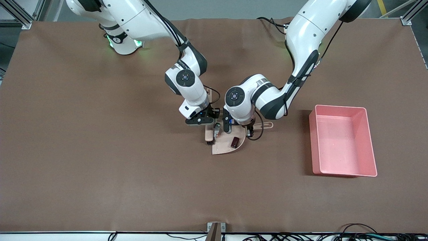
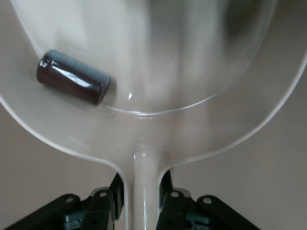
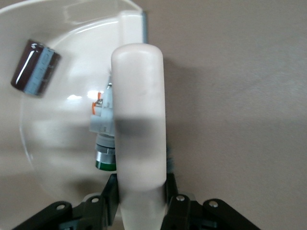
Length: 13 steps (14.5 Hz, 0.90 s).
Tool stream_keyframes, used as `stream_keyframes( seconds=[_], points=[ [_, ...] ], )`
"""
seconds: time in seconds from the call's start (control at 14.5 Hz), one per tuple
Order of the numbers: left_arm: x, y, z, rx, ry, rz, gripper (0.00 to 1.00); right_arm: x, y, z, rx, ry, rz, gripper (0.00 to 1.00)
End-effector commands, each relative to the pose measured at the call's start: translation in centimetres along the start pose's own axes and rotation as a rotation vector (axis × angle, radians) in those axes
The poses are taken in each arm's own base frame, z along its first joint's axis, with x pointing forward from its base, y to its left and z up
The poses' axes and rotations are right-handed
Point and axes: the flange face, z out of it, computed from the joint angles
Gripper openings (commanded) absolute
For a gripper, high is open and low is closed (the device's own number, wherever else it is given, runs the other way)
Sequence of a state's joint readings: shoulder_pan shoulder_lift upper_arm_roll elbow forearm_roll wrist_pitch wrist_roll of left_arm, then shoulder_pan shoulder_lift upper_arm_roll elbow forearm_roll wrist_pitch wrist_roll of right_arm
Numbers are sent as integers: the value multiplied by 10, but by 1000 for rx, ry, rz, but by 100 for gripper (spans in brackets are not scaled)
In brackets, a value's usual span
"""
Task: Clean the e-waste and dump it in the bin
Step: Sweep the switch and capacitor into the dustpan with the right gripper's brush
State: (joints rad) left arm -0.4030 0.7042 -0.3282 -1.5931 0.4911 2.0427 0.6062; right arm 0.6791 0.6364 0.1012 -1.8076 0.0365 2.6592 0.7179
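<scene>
The beige dustpan (image 1: 222,147) lies flat mid-table. The dark cylindrical capacitor (image 1: 235,142) lies on it, also in the left wrist view (image 2: 72,76) and the right wrist view (image 3: 34,67). The white component with orange label (image 1: 216,130) lies on the pan against the brush (image 1: 209,135), as the right wrist view (image 3: 103,124) shows. My left gripper (image 1: 250,129) is shut on the dustpan's handle (image 2: 143,172). My right gripper (image 1: 206,120) is shut on the beige brush handle (image 3: 139,120), bristles down at the pan's edge. The pink bin (image 1: 339,107) stands toward the left arm's end, empty.
Brown cloth covers the table. The two arms' hands are close together over the dustpan. Open cloth lies between the dustpan and the bin. Cables run along the table edge nearest the front camera.
</scene>
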Motion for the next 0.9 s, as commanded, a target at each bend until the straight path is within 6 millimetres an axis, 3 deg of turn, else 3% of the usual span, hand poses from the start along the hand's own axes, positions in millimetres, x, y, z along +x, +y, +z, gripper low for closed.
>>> stream_keyframes(
  seconds=[0.0, 0.14, 0.28, 0.41, 0.55, 0.83],
  points=[
    [-3, 5, -10, 14, -15, -3, 27, 0, -11, 1, 20, 4, -77, 0],
    [-4, 5, -9, 11, -17, -3, 27, 0, -12, 0, 21, 5, -163, 0],
    [-5, 4, -8, 15, -20, -2, 27, 15, -8, -8, 20, 6, -296, 0],
    [-4, 4, -9, 17, -20, 0, 27, 28, 0, -15, -17, -64, -311, 0],
    [-5, 4, -8, 18, -21, -1, 27, 43, -4, -36, -29, -98, -294, 1],
    [-5, 4, -8, 18, -21, 1, 27, 92, 46, -70, -60, -141, -191, 1]
  ],
)
